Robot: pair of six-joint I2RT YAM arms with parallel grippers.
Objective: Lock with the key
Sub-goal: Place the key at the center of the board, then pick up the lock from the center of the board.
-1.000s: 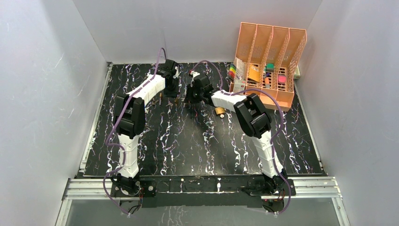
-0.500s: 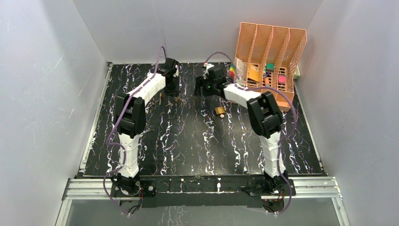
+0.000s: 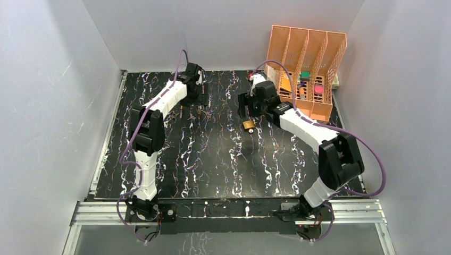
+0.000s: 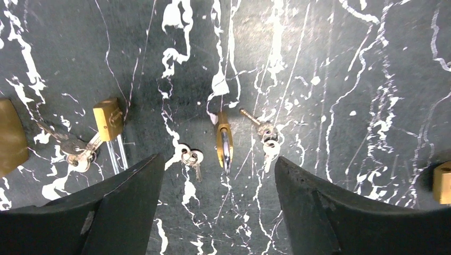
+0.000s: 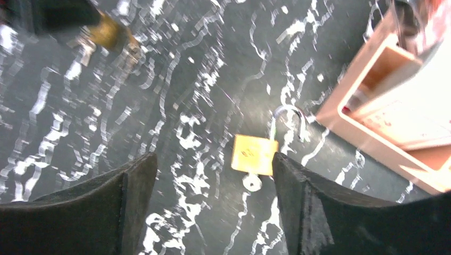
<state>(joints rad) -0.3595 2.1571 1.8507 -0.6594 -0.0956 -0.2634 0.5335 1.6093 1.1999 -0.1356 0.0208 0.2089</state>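
Observation:
A brass padlock (image 5: 254, 154) with its shackle (image 5: 287, 119) swung open lies flat on the black marble table, a key (image 5: 252, 182) in its bottom. My right gripper (image 5: 214, 156) hovers open above it, with the lock just by the right fingertip. From above, that padlock (image 3: 248, 125) sits below the right gripper (image 3: 245, 109). My left gripper (image 4: 218, 158) is open over another brass padlock (image 4: 224, 143) lying edge-on, with a key ring (image 4: 268, 139) to its right and small keys (image 4: 190, 158) to its left. Nothing is held.
A third padlock (image 4: 108, 118) with keys (image 4: 77, 154) lies left of the left gripper, and more brass shows at the left frame edge (image 4: 10, 135) and right frame edge (image 4: 442, 182). An orange desk organizer (image 3: 306, 69) stands at the back right, close to the right arm.
Both grippers have opened. The right arm has swung rightward from beside the left gripper to above the padlock near the organizer. The left arm has stayed at the back.

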